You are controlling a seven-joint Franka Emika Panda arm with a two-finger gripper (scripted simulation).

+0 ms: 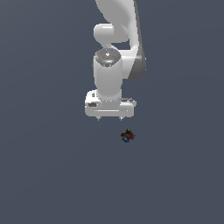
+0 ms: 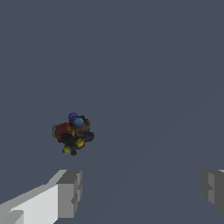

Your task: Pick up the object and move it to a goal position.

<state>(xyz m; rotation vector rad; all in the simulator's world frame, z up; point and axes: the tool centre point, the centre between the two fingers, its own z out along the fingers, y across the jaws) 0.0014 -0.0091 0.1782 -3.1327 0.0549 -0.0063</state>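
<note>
The object (image 1: 127, 136) is a tiny dark lump with red, blue, green and yellow specks, lying on the flat grey ground. It also shows in the wrist view (image 2: 72, 133). My white gripper (image 1: 109, 119) hangs above the ground, a little toward the exterior view's left of the object and farther back. It is open and empty, with its two fingers (image 2: 69, 192) spread wide apart. The object lies ahead of the fingertips, closer to one finger, not between them.
The white arm (image 1: 116, 39) rises behind the gripper toward the top of the exterior view. Only the plain grey ground (image 1: 52, 175) surrounds the object.
</note>
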